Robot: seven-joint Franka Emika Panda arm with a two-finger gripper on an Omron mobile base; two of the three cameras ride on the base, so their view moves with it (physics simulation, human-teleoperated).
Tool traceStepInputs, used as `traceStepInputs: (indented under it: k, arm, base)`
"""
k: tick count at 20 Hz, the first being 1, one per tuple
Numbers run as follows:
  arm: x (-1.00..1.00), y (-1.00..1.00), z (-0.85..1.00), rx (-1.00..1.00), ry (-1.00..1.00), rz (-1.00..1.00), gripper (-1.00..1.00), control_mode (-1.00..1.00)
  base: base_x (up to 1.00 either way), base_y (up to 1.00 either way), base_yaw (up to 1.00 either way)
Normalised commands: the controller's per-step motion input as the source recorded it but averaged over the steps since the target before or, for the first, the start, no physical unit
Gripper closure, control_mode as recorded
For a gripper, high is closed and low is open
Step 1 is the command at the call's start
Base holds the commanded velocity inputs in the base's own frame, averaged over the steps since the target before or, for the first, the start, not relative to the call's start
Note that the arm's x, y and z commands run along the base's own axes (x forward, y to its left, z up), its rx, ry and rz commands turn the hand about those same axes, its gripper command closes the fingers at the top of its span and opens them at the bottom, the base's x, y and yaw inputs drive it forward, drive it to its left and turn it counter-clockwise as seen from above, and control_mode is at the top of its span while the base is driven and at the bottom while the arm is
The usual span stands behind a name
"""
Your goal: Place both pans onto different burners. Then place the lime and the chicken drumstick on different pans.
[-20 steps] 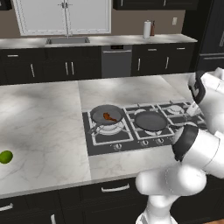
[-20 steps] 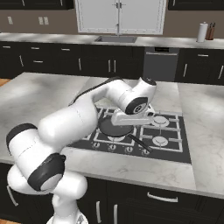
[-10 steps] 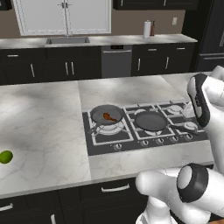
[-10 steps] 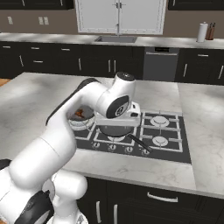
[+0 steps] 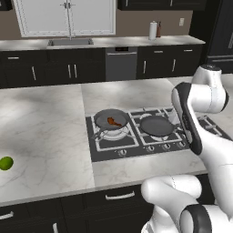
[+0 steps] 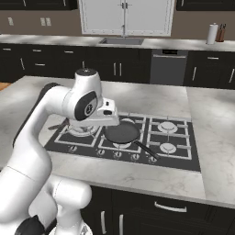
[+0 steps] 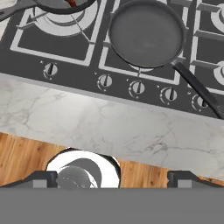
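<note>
White arm swung further left, claw (image 7: 111, 177) open, lime (image 5: 5, 163) unmoved on counter (image 5: 41, 132)

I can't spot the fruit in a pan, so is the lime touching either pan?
Apart. In the left base view the lime lies far left on the marble counter, with bare counter between it and both pans on the cooktop.

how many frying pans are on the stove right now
2. A mid-grey round frying pan holding the orange-brown chicken drumstick sits on the cooktop's left burner; a darker, almost black round frying pan, empty, sits on the next burner to its right.
</note>
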Motion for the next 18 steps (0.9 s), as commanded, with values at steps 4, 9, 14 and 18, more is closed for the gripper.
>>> traceStepInputs:
  k: [4,9,14,18]
  arm:
    - [-0.14,0.58,0.26,-0.05,0.04,0.00,-1.00,-1.00]
    - [-0.16,0.49,0.15,0.00,0.09,0.00,-1.00,-1.00]
    - [-0.12,0.46,0.04,0.01,0.11,-0.01,-1.00,-1.00]
    - [-0.08,0.26,0.00,0.05,0.09,-0.04,-1.00,-1.00]
  base:
    - [0.00,0.00,0.00]
    - [0.00,0.00,0.00]
    - [0.00,0.00,0.00]
    - [0.00,0.00,0.00]
